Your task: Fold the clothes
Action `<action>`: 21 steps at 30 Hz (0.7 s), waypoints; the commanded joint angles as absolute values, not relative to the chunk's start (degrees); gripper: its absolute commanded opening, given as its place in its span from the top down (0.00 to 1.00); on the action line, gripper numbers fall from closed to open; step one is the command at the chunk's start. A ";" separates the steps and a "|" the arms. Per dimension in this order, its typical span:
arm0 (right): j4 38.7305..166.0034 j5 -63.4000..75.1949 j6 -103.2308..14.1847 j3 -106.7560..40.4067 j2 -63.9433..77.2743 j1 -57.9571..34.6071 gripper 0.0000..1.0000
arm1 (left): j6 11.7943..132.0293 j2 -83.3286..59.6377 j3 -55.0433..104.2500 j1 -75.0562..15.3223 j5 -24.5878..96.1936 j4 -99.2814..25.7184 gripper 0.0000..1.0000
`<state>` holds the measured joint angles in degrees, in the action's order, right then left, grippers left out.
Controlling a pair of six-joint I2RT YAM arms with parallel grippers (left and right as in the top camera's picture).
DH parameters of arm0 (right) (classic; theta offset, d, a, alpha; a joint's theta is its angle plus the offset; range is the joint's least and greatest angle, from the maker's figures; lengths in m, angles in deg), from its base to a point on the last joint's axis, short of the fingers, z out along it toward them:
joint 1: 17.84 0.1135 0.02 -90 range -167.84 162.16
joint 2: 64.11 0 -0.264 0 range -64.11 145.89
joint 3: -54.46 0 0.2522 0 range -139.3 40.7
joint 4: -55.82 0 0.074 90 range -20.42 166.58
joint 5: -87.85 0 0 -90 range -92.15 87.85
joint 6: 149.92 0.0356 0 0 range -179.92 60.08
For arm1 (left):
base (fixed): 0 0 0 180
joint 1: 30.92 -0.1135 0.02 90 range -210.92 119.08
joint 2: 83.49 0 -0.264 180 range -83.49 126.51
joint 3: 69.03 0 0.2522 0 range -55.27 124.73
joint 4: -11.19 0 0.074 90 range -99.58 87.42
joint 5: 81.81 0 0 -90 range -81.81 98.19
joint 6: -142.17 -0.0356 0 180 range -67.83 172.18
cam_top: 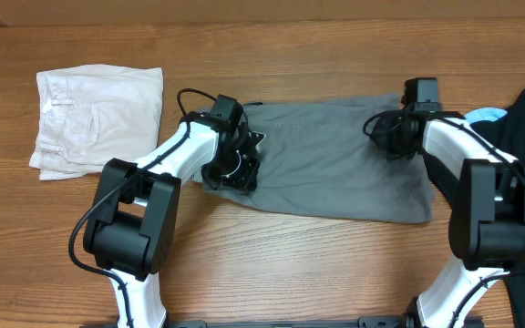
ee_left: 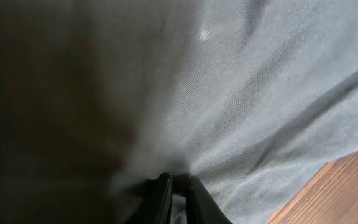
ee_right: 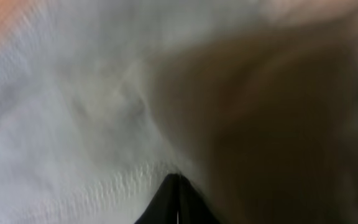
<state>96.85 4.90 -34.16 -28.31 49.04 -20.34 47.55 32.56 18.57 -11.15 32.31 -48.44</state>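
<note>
Our left claw (ee_left: 178,182) pinches the grey shorts (cam_top: 335,169) at their left edge, mid-frame. Our right claw (ee_right: 178,186) clenches the right edge, probably so we can fold both ends evenly.

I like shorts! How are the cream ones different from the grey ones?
The cream shorts are folded small; the grey shorts lie spread wide. The left end effector and right end effector pinch the grey shorts, not the cream shorts. Both rest on the wooden table.
</note>
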 commanded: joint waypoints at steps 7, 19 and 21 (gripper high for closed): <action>85.33 8.88 -29.88 -28.84 53.38 -26.61 0.96 | 48.54 34.04 15.86 -17.40 24.24 -52.92 0.93; 96.35 33.14 -42.60 -33.71 42.08 -31.09 0.90 | 52.34 33.80 26.83 -18.47 44.52 -55.22 0.68; 99.71 34.21 -42.58 -33.71 38.19 -30.90 0.90 | 52.40 33.76 30.18 -18.47 48.68 -56.38 0.66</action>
<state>97.04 28.20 -39.91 -31.61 47.22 -31.29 51.05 33.26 23.93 -18.10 38.64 -55.37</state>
